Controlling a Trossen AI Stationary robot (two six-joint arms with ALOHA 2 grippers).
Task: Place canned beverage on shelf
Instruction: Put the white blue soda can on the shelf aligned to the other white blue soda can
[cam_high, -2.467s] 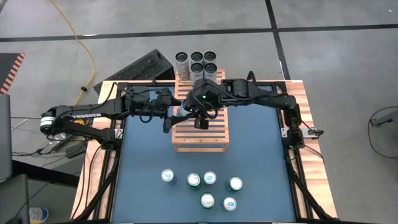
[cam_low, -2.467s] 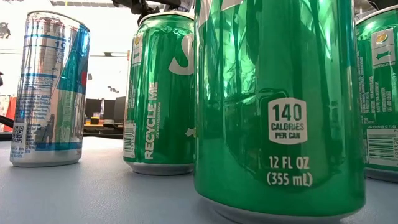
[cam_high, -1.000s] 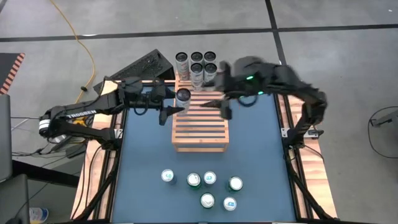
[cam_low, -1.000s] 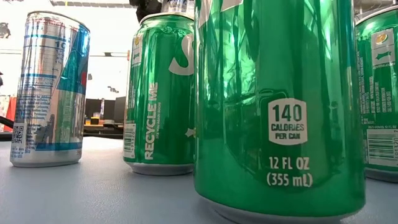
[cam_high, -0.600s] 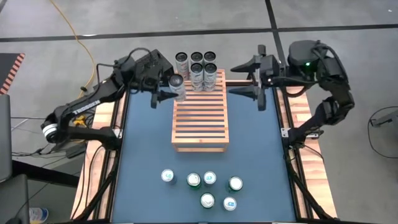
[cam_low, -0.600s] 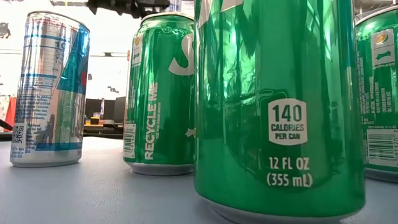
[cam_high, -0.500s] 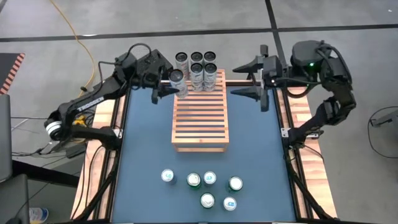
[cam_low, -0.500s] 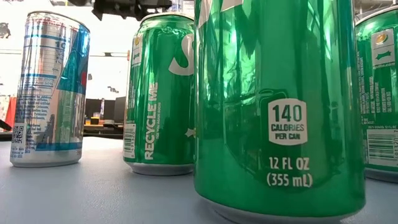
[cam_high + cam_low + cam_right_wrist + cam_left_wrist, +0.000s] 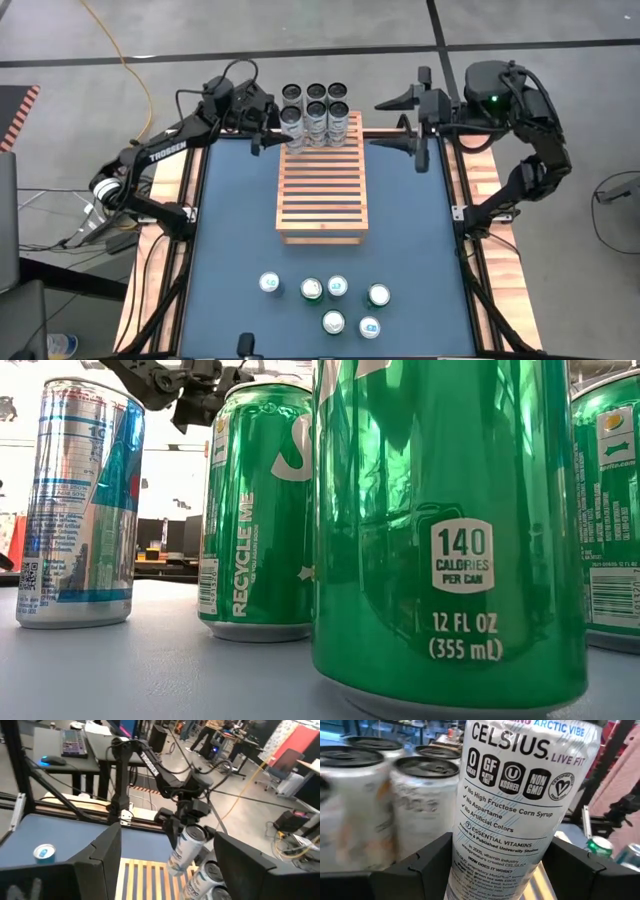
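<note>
**Left claw carrying can to far end of shelf**

Nearest the camera side of the surface (image 9: 230, 240), well away from both claws, six loose cans (image 9: 325, 300) stand waiting; not in play now.

Shelf (image 9: 322, 190) lies mid-surface, slats mostly bare. At its far end a cluster of five cans (image 9: 318, 105) already stands, packed close.

Left claw (image 9: 272, 128) is clamped on a white can (image 9: 293, 128), fingers on either side of the body, as the left wrist view shows (image 9: 520, 810). Can sits just ahead of the claw, right beside the cluster on the claw's side, at the shelf's far left corner. In the right wrist view it hangs tilted (image 9: 187, 847); can't tell if its base touches the slats yet.

Right claw (image 9: 415, 130) is off past the shelf's right edge, jaws spread, empty, waiting.

Doing the step well, as I judge it: straighten the can upright before lowering, set it in the free spot next to the cluster without knocking neighbours, base flat across slats and not in a gap. Release only once it is resting, then back the claw straight out away from the cluster so the fingers don't drag it.
</note>
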